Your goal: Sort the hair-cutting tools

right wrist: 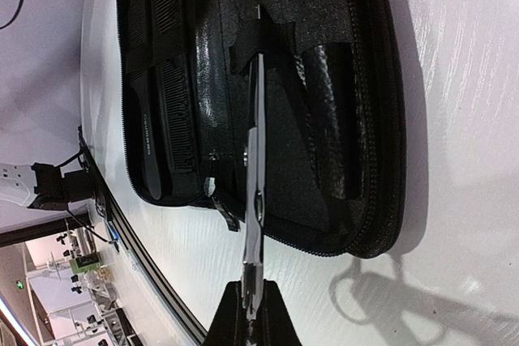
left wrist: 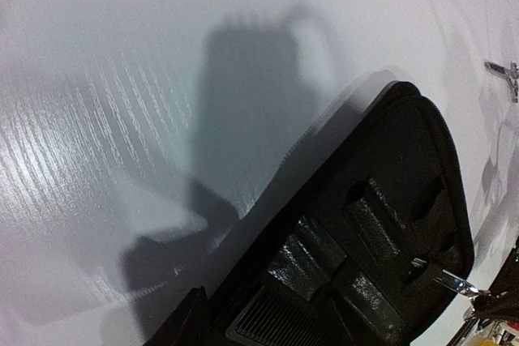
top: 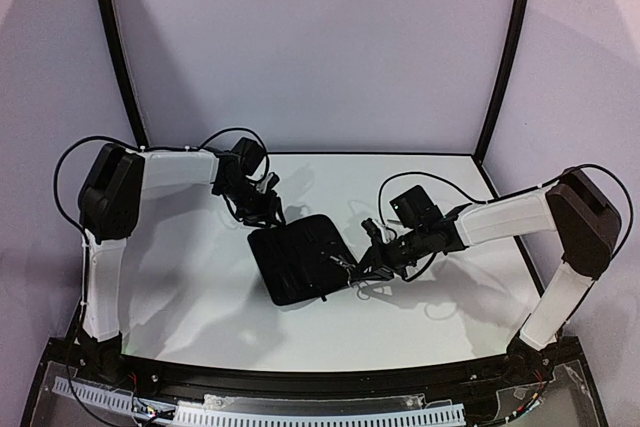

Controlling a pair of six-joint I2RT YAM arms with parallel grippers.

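Note:
The black zip case [top: 290, 272] lies open mid-table. In the right wrist view two black combs [right wrist: 174, 87] [right wrist: 144, 131] sit side by side in the case's [right wrist: 324, 127] left slots. My right gripper [top: 362, 269] [right wrist: 251, 297] is shut on silver scissors [right wrist: 255, 160] at the case's right edge. Their blades reach over the zip and their tip lies under a strap. My left gripper [top: 267, 210] hovers at the case's far left corner, open and empty. In the left wrist view one finger [left wrist: 182, 322], comb teeth [left wrist: 272, 320] and the scissor tip [left wrist: 448, 283] show.
A small silver metal piece [left wrist: 503, 70] lies on the white table [top: 180, 277] beyond the case's far right corner; I cannot tell what it is. It also shows in the top view [top: 366, 226]. Black frame posts [top: 118, 57] stand at the back corners.

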